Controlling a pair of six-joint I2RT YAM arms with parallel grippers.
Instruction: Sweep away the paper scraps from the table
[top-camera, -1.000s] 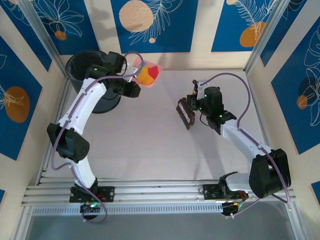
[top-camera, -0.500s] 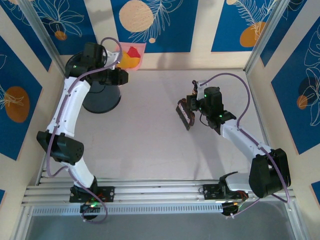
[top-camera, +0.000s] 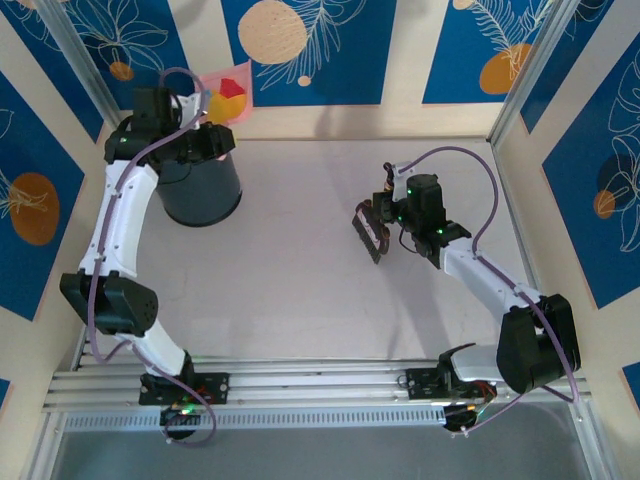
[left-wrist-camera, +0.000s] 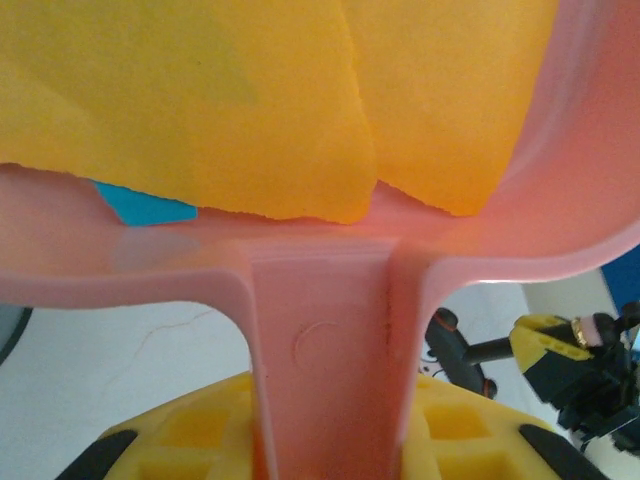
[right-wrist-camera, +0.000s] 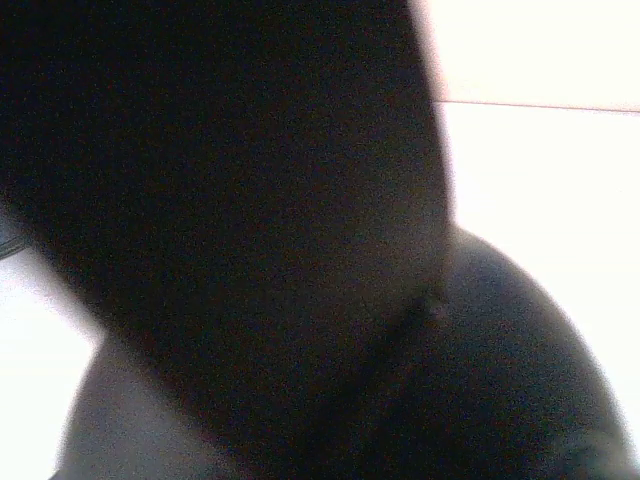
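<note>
Pale grey table (top-camera: 290, 280), aluminium rail along near edge. Mid-table, right of centre: right gripper (top-camera: 385, 222), fingers pressed shut on dark brush (top-camera: 368, 230). Far-left corner: black bin (top-camera: 200, 190). Above its far rim: left gripper (left-wrist-camera: 325, 440), yellow fingers (left-wrist-camera: 190, 435) pinching handle of pink dustpan (top-camera: 228, 80), raised against back wall. Paper scraps (left-wrist-camera: 200, 100) inside the pan: yellow, red, one cyan.

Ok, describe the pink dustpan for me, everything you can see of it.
The pink dustpan is glossy moulded plastic: a shallow tray with a curved raised wall and a flat handle bearing a round moulded mark. The left tool grips that handle, holding it lifted off the table beside the black bin. Yellow-orange, red and cyan paper scraps lie in it.
</note>
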